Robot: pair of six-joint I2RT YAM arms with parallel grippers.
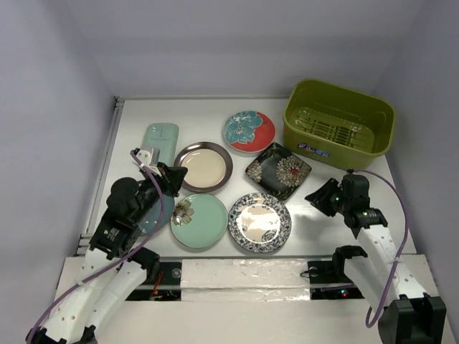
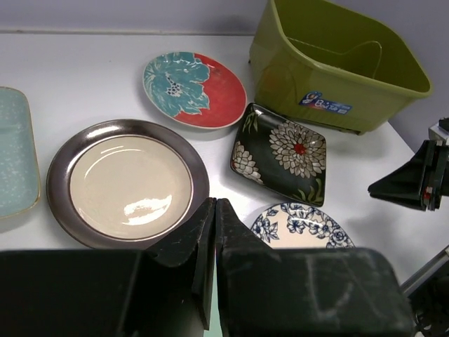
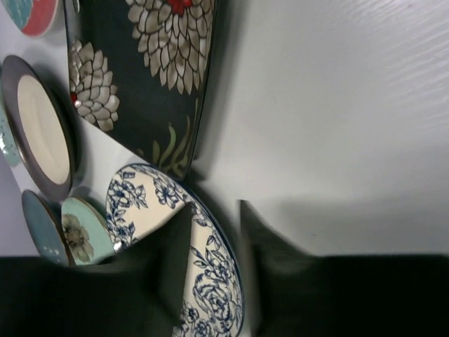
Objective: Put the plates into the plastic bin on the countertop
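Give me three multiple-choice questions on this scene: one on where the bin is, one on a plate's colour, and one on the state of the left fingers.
1. The olive-green bin stands on the countertop at its:
A. near left corner
B. far right corner
C. centre

2. The square floral plate has a ground colour of:
A. black
B. red
C. white

3. The left fingers are:
A. spread wide
B. clamped on a plate
C. shut on nothing

Answers:
1 B: the top view shows it at the back on the right.
2 A: its pale flowers sit on black.
3 C: the left wrist view shows them pressed together with nothing between.
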